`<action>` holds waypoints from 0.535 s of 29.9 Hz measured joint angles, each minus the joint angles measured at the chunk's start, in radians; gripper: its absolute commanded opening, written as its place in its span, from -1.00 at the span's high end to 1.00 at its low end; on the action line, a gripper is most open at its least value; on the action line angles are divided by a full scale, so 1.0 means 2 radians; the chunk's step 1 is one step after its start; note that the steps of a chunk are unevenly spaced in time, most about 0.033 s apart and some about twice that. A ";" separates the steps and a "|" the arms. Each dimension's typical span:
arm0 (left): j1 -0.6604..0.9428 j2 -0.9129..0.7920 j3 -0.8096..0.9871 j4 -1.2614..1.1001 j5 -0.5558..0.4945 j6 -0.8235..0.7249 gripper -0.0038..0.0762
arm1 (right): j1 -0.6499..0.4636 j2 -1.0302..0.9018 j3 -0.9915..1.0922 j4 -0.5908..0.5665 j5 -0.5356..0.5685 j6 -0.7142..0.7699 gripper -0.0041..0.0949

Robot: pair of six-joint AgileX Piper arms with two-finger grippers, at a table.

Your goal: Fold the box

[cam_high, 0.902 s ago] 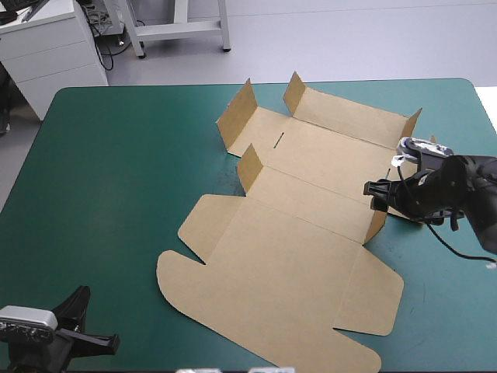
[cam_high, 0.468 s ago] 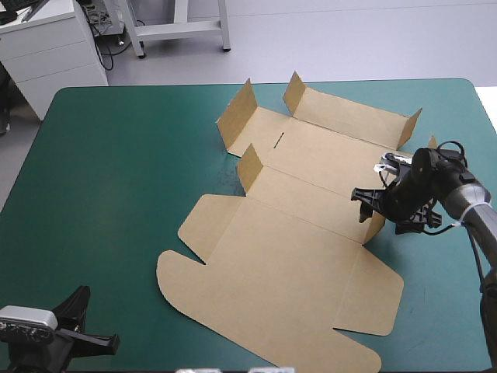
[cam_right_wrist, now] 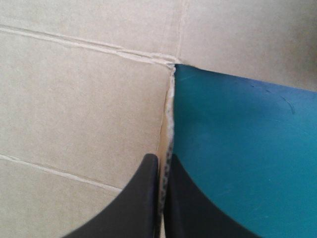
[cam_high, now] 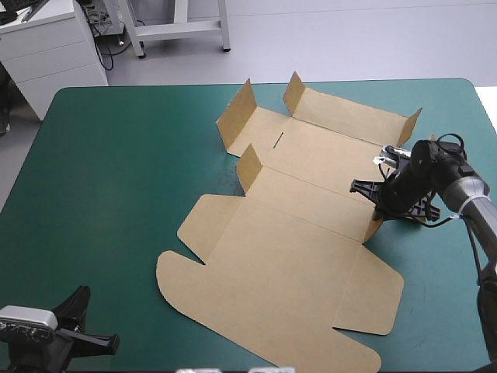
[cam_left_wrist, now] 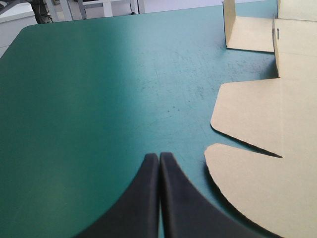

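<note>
Here the right hand [cam_right_wrist: 162, 159] pinches a raised flap of the box [cam_high: 287, 241].

Box [cam_high: 287, 256]: brown board, matt, smooth face, pale scored creases. Its cut edge by the right gripper [cam_right_wrist: 162, 159] looks rough, fibrous, whitish. Table cover [cam_left_wrist: 99, 89]: teal-green, matt with a soft sheen, fine dark scuffs and specks. Left gripper [cam_left_wrist: 159, 157]: black fingers, smooth, plastic-like, dull satin finish.
</note>
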 measured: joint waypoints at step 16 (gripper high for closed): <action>0.000 0.000 0.000 -0.001 0.000 0.000 0.98 | 0.000 0.026 -0.064 0.027 0.009 -0.265 0.96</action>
